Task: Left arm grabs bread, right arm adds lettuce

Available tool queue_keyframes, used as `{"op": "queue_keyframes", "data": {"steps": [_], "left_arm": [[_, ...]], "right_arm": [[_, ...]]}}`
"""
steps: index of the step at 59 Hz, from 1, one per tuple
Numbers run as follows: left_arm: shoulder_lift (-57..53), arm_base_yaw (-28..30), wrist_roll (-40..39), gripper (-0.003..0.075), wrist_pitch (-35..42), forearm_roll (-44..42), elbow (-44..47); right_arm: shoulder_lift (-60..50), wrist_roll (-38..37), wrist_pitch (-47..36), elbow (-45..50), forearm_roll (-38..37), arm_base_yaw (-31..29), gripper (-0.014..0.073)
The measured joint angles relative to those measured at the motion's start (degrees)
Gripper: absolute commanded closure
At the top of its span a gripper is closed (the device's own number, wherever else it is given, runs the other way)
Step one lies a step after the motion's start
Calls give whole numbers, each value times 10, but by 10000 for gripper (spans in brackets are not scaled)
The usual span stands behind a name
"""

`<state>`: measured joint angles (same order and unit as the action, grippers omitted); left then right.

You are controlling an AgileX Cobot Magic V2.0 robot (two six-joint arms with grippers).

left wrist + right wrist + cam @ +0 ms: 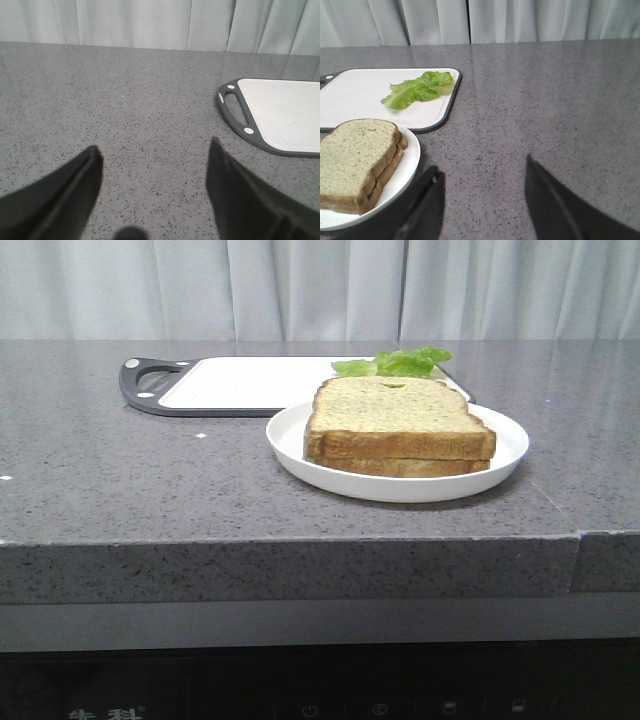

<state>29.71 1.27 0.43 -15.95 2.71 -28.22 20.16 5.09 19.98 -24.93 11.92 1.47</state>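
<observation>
The grey speckled bench carries everything, with pale curtains hanging behind its far edge. A white cutting board with a dark rim and handle lies toward the far edge, its handle end pointing to the robot's left. A white plate sits just in front of the board's right end, nearer the front edge. Two toast slices are stacked on the plate; the upper, thicker one is the bread, resting flat on the thinner slice. The lettuce, a single ruffled green leaf, lies on the board's right end, just behind the plate and apart from the bread.

Neither arm appears in the front view, so the task seems to be at its start, with nothing grasped. The left gripper hangs over bare bench to the left of the board's handle, its fingers spread wide and holding nothing. The right gripper hangs over bare bench beside the plate's right rim, fingers likewise wide apart and empty.

The next move likely falls to the right arm: it must travel leftward to the board's right end, then close on the lettuce leaf.
</observation>
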Motion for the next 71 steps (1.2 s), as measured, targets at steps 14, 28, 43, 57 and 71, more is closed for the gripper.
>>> {"op": "queue_keyframes", "data": {"steps": [14,28,43,57,71], "left_arm": [[21,-16,0,118,-37,83,-26],[167,-131,15,123,-131,138,-145],[377,-294,16,123,-138,150,-280],[573,-355,16,164,-191,168,-420],[676,-383,16,189,-211,173,-497]], "right_arm": [[0,0,-1,0,0,0,57],[0,1,-1,0,0,0,57],[0,1,4,0,-1,0,57],[0,1,5,0,-1,0,57],[0,1,6,0,-1,0,57]]}}
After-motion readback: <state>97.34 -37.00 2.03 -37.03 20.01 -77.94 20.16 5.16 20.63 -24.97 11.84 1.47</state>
